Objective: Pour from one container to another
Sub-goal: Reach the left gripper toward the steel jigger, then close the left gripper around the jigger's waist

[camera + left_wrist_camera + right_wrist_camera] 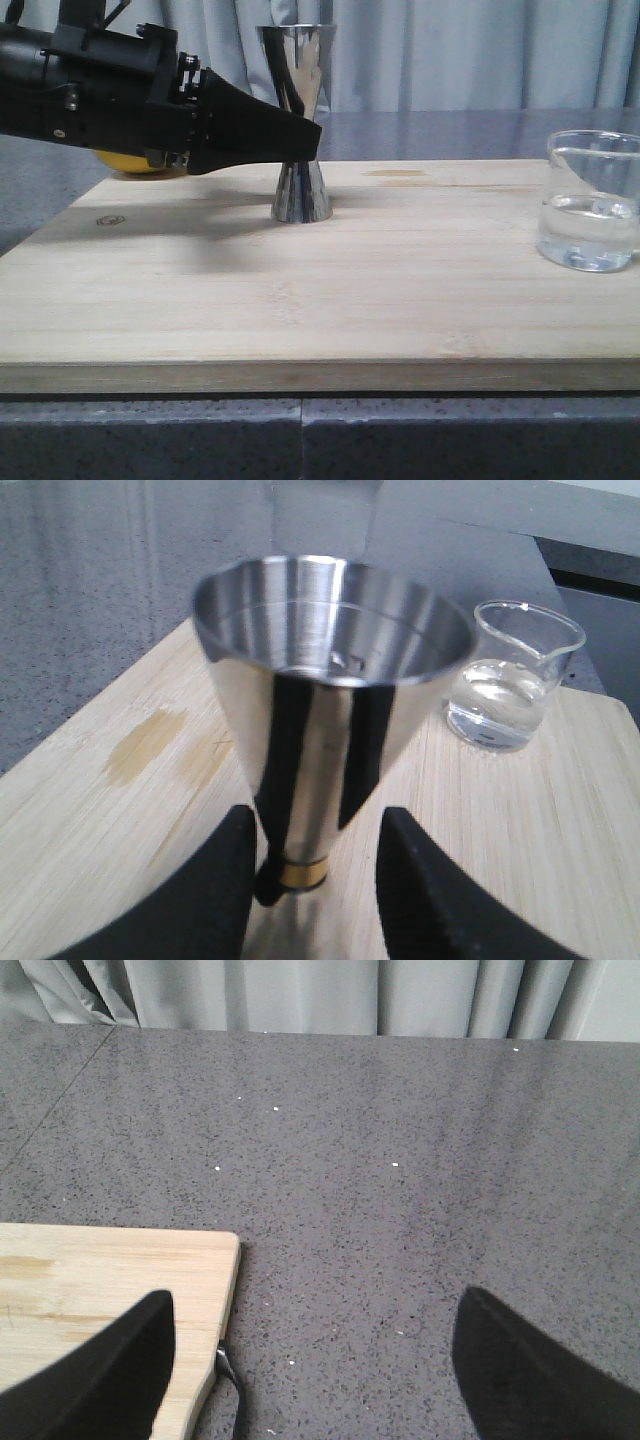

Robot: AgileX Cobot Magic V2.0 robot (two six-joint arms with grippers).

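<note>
Pale wooden board [300,300] fills the foreground, lying on a grey speckled tabletop [150,440]. On its right edge stands the glass beaker [592,200], partly filled with clear liquid and cut off by the frame. Mid-board stands the steel jigger [298,120], upright. From the left, the left pincer [305,140] reaches across the jigger's narrow waist, hiding it; wrist view shows black fingers [225,880] either side of the brass band, slightly apart, contact unclear. A yellow object [140,165] is mostly hidden behind the arm. Right pincer [310,1360] hangs wide open over bare tabletop, gripping nothing
</note>
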